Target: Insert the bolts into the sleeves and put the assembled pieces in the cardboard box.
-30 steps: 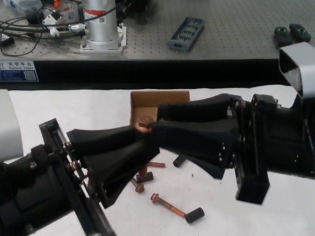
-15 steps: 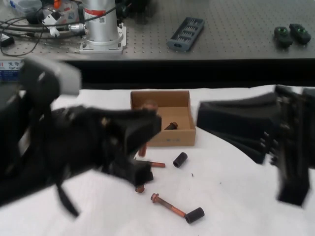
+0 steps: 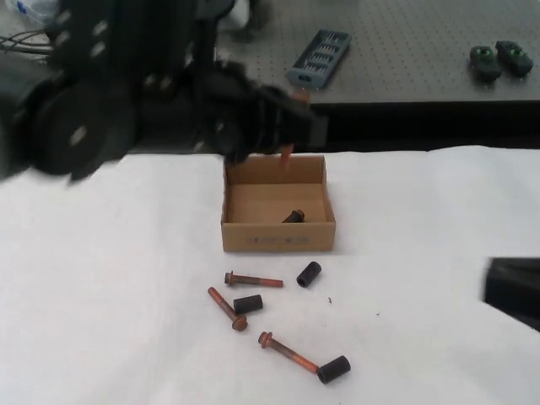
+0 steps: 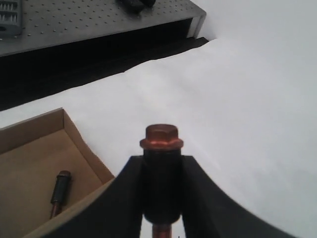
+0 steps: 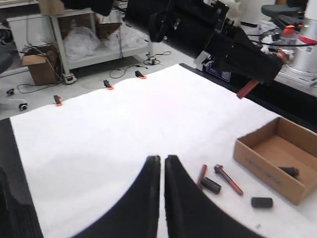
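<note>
Access to the cardboard box (image 3: 278,238): the left gripper (image 3: 291,135), clamped on a sleeved bolt (image 3: 287,157), hung over the far rim and barred entry from the far left. Loose bolts (image 3: 253,279) and sleeves (image 3: 309,273) cluttered the cloth (image 3: 110,278) just near of the box; the cloth to their left and right lay open

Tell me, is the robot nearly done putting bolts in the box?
Not yet. One assembled piece lies in the cardboard box. The left gripper holds a second sleeved bolt above it. Left on the cloth: two loose bolts, two loose sleeves, and a third bolt meeting its sleeve, maybe inserted.
</note>
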You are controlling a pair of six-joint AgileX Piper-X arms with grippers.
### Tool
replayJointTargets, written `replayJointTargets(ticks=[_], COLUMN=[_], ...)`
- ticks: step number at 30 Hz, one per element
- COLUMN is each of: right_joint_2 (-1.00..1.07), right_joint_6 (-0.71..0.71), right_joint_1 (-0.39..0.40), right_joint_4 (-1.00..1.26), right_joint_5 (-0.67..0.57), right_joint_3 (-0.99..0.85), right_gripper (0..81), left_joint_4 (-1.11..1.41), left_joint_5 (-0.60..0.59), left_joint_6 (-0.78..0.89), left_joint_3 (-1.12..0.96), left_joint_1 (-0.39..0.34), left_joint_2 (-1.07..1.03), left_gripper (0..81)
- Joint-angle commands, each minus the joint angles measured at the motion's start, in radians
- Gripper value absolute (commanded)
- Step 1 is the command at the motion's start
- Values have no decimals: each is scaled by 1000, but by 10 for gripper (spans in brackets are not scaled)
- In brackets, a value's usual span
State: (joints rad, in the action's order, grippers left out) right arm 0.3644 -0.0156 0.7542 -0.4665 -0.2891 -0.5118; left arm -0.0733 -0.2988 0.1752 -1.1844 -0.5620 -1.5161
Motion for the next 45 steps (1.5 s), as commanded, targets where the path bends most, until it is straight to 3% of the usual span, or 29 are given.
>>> replayJointTargets(ticks=[1, 9, 19, 45], right_joint_2=[-43, -147, -157, -157], right_joint_6=[-9, -9, -9, -9], right_joint_1=[-7, -7, -7, -7], right_joint_4=[-61, -160, -185, -247], right_joint_5=[34, 56, 56, 56], right_joint_3=[-3, -3, -3, -3], right_gripper=[36, 36, 36, 36], left_joint_4=[-74, -236, -292, -224], left_joint_5=[-12, 10, 33, 26], left_joint_6=[4, 4, 4, -22], left_joint_3=[-119, -376, -539, -583], left_joint_1=[13, 39, 97, 113], left_joint_2=[-89, -306, -491, -756], left_gripper=[6, 6, 6, 6])
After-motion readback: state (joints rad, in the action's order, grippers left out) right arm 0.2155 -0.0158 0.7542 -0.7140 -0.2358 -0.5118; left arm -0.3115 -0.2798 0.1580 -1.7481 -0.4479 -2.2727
